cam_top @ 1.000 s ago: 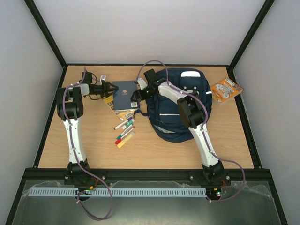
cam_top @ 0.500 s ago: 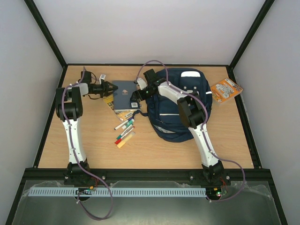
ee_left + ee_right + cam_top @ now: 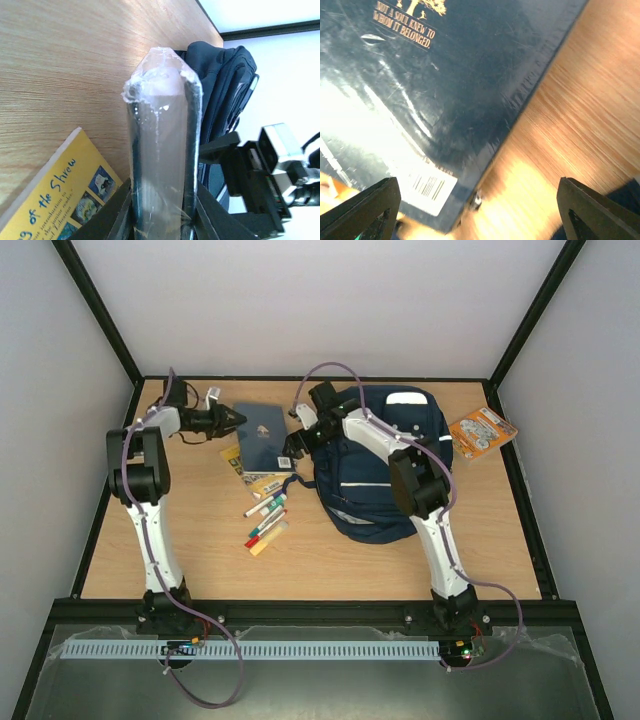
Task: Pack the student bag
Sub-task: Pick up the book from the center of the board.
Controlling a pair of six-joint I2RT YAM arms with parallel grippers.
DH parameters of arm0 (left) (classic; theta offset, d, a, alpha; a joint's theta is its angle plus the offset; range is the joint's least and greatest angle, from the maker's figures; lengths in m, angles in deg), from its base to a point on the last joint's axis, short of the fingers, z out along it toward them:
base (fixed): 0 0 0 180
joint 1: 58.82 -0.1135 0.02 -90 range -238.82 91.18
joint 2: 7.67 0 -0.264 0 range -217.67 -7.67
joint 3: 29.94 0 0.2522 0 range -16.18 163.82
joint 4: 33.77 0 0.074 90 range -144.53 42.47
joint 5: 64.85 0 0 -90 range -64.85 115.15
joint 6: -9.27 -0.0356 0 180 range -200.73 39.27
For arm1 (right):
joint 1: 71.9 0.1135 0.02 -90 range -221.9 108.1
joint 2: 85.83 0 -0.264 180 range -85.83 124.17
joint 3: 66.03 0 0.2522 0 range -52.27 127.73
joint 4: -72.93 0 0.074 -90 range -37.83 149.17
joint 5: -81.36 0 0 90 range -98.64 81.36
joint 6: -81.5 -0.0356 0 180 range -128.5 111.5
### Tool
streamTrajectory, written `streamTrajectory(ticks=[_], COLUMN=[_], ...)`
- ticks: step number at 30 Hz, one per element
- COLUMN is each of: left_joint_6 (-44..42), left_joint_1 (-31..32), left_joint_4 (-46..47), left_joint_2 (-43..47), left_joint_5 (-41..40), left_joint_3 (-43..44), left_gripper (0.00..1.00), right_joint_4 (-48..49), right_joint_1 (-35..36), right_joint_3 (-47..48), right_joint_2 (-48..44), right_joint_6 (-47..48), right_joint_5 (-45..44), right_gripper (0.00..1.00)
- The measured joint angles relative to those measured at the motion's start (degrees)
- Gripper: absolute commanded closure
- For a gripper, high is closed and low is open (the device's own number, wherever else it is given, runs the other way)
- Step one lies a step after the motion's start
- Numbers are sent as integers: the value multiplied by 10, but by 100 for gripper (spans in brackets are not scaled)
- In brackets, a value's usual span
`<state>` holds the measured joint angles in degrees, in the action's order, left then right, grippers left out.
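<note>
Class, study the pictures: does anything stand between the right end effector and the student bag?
Nothing visible does. The right end effector hovers open over the dark blue book at its right edge, and only a strip of bare table separates that edge from the student bag.

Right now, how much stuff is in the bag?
Nothing looks packed yet. The left pincer grips the blue book by its edge, the right pincer open over its corner. The yellow book, pens and orange packet lie on the table outside the bag.
</note>
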<state>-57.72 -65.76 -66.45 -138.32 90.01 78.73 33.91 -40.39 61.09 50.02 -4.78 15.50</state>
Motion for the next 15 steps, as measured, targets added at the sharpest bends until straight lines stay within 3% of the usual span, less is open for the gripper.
streamTrajectory(ticks=[15], left_joint_6=[-154], left_joint_1=[-1], left_joint_4=[-162], left_joint_2=[198], left_joint_5=[-38], left_joint_3=[36], left_gripper=[98], right_joint_4=[-53], right_joint_1=[-59], right_joint_3=[-50], right_joint_2=[-226], right_joint_6=[12], right_joint_5=[34], right_gripper=[9])
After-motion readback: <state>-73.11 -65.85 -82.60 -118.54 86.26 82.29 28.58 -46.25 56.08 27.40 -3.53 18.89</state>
